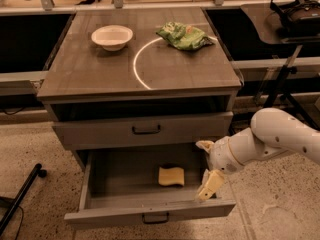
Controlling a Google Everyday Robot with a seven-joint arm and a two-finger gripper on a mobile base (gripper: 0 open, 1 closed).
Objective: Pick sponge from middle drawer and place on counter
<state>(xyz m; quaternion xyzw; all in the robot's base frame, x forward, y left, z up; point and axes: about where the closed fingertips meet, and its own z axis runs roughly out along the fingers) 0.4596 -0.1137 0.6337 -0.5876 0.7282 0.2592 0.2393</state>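
Hand (207, 165) spread apart, empty, low over the right end of the pulled-out middle drawer (150, 210), near the sponge (171, 176) lying flat inside. Probably light, soft, squashy, grippy foam; best pinched gently across the narrow sides.

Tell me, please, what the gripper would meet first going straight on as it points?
Likely the sponge in the open drawer: the gripper, over the drawer's right side, points left toward it, though depth is unclear.
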